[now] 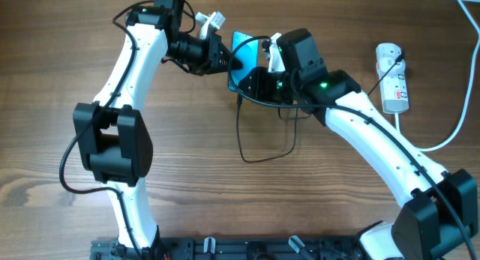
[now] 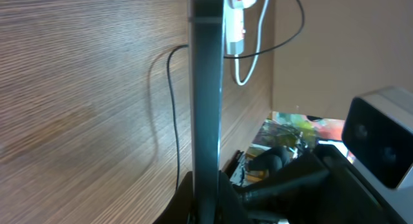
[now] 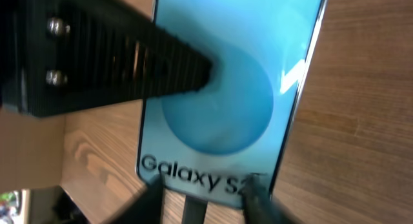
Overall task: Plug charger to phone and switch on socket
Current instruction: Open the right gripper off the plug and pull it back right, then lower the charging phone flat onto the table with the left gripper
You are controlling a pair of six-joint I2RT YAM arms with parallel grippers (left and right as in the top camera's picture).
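My left gripper is shut on the phone, holding it screen up above the table at the back middle. In the left wrist view the phone shows edge-on as a dark bar between the jaws. In the right wrist view the cyan screen fills the middle of the frame. The charger's black connector meets the phone's bottom edge between my right gripper's fingers, which stand apart on either side of it. The thin black cable loops down over the table. The white socket lies at the right.
The socket's thick white cord curves along the right edge. The socket also shows at the top of the left wrist view, with the black cable on the wood. The two arms are close together around the phone.
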